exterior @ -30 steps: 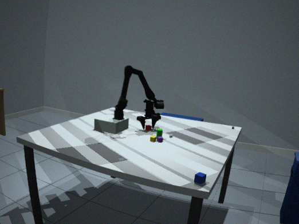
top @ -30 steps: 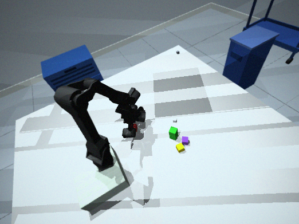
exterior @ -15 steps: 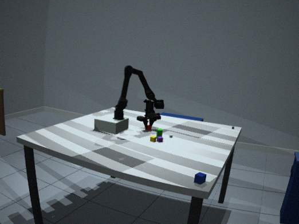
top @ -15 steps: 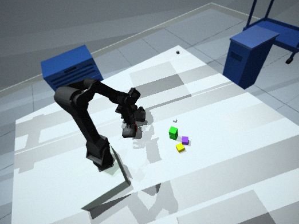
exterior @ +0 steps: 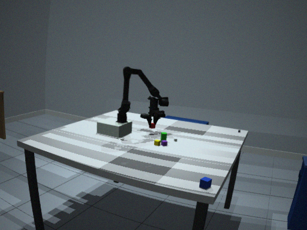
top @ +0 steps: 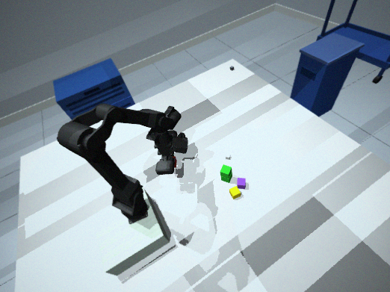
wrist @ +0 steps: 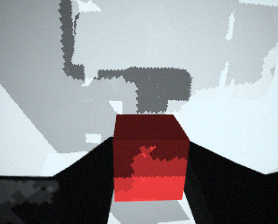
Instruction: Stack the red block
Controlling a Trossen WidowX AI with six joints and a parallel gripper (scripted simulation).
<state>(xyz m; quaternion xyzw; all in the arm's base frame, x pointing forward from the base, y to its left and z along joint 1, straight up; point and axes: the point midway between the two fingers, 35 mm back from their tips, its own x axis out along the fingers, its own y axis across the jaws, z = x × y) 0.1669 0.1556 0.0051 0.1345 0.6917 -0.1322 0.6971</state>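
The red block (top: 175,162) (exterior: 152,126) (wrist: 150,157) is held between the two black fingers of my gripper (exterior: 152,125) (wrist: 145,144). The gripper is shut on it and holds it above the table, with a shadow on the table below. In the top view most of the block is hidden behind a finger. The green tower (top: 226,173) (exterior: 163,136) stands upright on the table, to the right of the gripper in the top and exterior views. It looks like two green blocks stacked. The tower is not in the wrist view.
A purple block (top: 241,183) (exterior: 164,143) and a yellow block (top: 234,193) (exterior: 157,143) lie close beside the tower. A tiny pale object (top: 228,157) (exterior: 175,140) lies near it. A blue block (exterior: 205,183) sits at a table corner, a small dark one (top: 231,68) (exterior: 239,131) at another.
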